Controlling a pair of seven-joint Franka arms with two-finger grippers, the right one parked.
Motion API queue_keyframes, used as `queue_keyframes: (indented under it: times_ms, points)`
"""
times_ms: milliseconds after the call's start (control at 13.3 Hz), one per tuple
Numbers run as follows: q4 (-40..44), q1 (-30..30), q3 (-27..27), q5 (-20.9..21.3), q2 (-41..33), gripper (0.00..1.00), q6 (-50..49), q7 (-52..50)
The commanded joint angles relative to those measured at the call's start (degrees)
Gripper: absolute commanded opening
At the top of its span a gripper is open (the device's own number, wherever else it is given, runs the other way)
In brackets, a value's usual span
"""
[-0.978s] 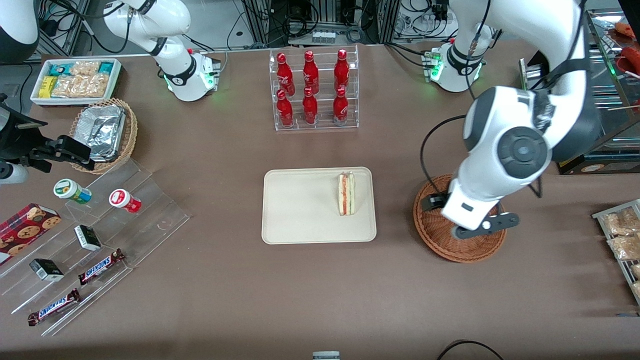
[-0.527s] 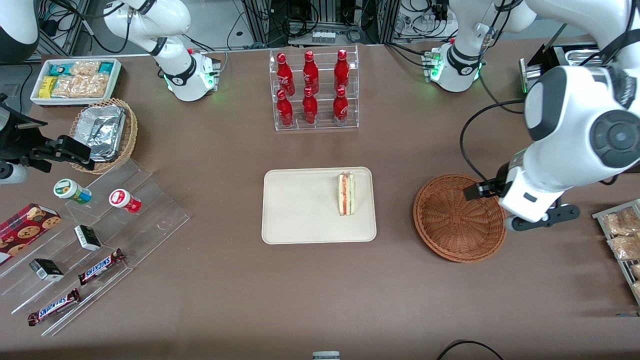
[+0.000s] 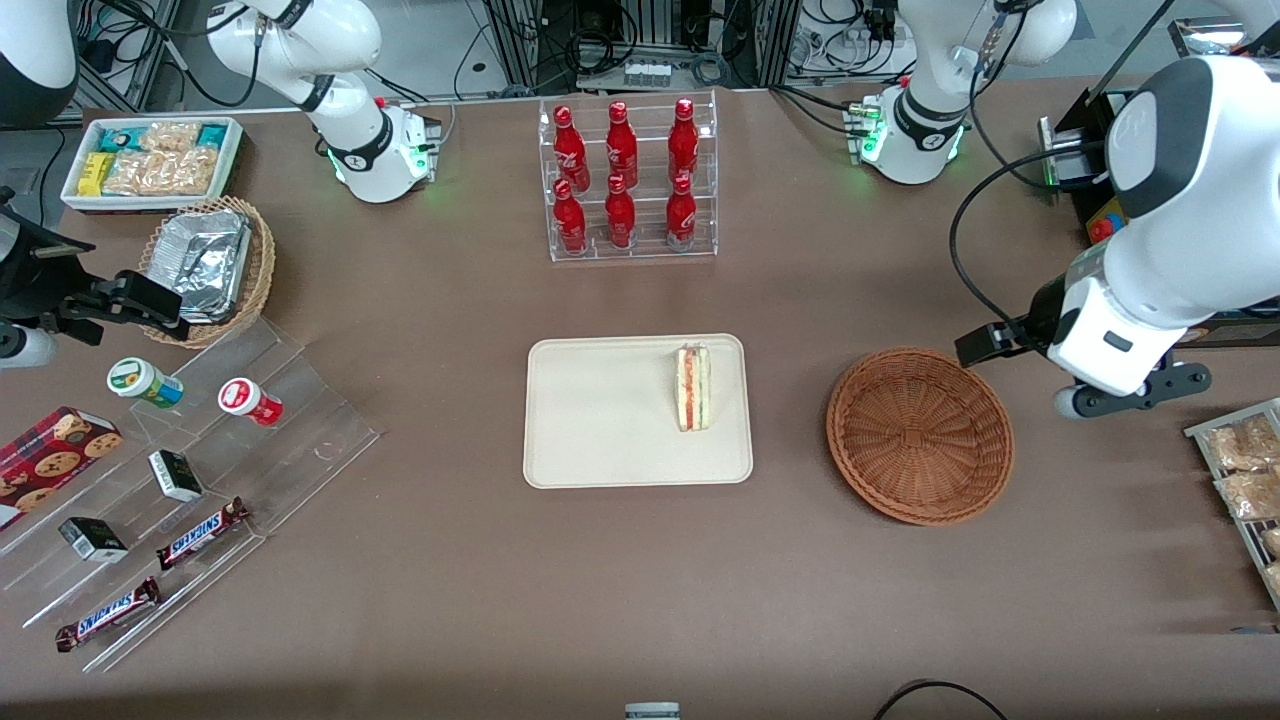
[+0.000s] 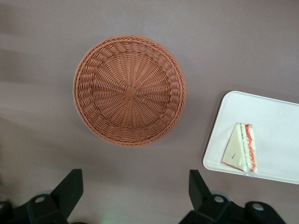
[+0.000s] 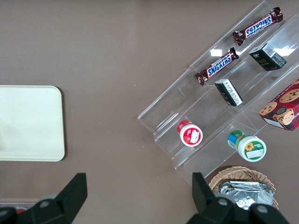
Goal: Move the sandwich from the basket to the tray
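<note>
In the front view, I see the sandwich (image 3: 693,386) already lying on the tray (image 3: 600,420) at the middle of the frame, toward the tray's edge nearest the basket (image 3: 920,435). The basket sits at centre right and holds nothing. My gripper (image 3: 1100,385) hangs at the right edge of the frame, above the table just beside the basket, toward the working arm's end. From this angle I cannot see its fingers properly.

In the left wrist view, the gripper (image 4: 135,193) shows both dark fingers (image 4: 70,189) spread wide with nothing between them. The basket (image 4: 129,96) is seen straight down, its woven floor bare. The sandwich (image 4: 242,151) lies on the tray (image 4: 275,116), close to the rim.

I judge the sandwich light, soft and easily squashed, its layers liable to slide apart; if I had to take it again, I would close gently across the two bread faces near the thick end, not on the filling edge.

In the right wrist view, only one end of the tray (image 5: 28,123) appears at the left of the frame, and neither sandwich nor basket is visible. The wrist view settles the finger spread; the front view gives the overall layout.
</note>
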Motion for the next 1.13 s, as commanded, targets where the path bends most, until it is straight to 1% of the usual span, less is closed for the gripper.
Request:
queue_keyframes:
  times_ms: [0,527,602,677,753,828,1054]
  points:
    - [-2.15,-0.56,0.24,0.00,-2.33,1.00,0.42,0.53]
    - [-2.32,-0.47,0.16,0.00,-4.18,1.00,0.34,0.53]
    - [-2.24,4.58,-1.67,-0.35,-4.18,1.00,0.07,0.53]
    - [-1.80,12.55,-11.44,-0.09,-4.35,1.00,-0.10,0.53]
    - [-1.62,22.28,-21.19,0.78,-4.44,1.00,-0.10,0.35]
    - [-1.53,26.21,-26.86,2.70,-4.53,1.00,-0.19,-0.17]
    - [-1.53,26.25,-27.09,3.34,-4.53,1.00,-0.19,-0.35]
